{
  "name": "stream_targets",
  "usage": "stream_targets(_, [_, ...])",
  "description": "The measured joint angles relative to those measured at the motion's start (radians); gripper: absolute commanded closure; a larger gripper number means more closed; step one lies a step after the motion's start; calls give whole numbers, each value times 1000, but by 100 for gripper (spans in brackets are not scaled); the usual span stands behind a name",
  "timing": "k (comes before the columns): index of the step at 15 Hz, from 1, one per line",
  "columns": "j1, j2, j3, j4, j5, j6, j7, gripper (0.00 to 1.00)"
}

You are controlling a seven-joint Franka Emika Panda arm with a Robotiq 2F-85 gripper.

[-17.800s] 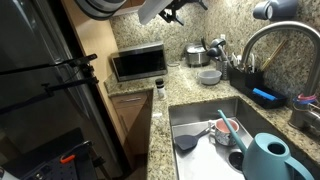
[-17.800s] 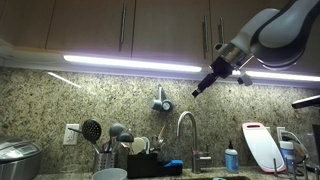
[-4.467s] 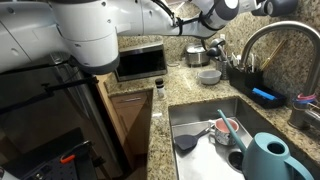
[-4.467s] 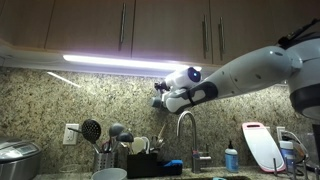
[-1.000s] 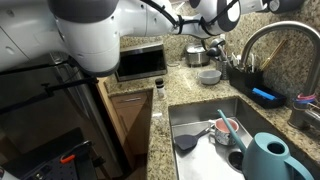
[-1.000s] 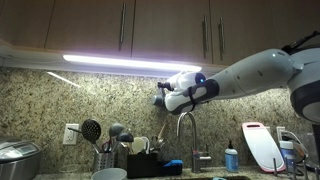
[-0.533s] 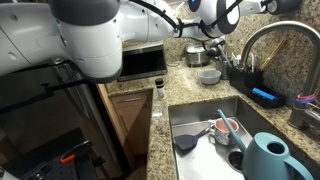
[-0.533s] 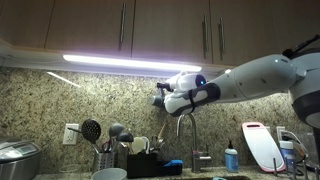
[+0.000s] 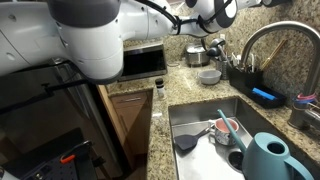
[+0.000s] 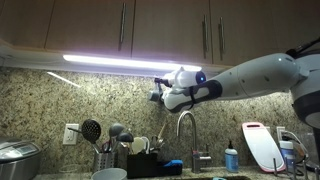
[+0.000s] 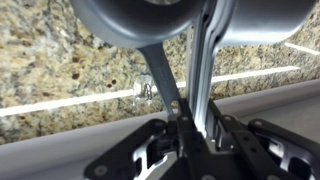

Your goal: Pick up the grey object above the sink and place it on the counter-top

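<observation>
The hand [image 10: 160, 96] is shut tight on the grey object [image 11: 160, 74], high up by the wall above the sink [image 9: 195, 115]. The hook [image 11: 143, 88] looks bare, so the pick-up seems done. What is left is to bring it down onto the tabletop [image 9: 185, 82]. The faucet [image 10: 185, 125] stands just below and the cupboards [image 10: 120, 30] are close above. There is bare tabletop by the bowl [image 9: 209, 76].
</observation>
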Motion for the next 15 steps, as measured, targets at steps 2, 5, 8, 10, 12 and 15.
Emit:
stream_targets(2, [-2,0,25,1,-50,0,0,95])
stream_targets(5, [-2,5,84,-3,-166,0,-1,95])
stream_targets(8, [-1,12,160,-4,-321,-1,-1,95])
stream_targets(10, [-2,14,213,-5,-431,-1,-1,95])
stream_targets(12, [-4,15,258,-6,-535,-1,-1,95])
stream_targets(15, [-15,17,307,-13,-672,-1,-1,95])
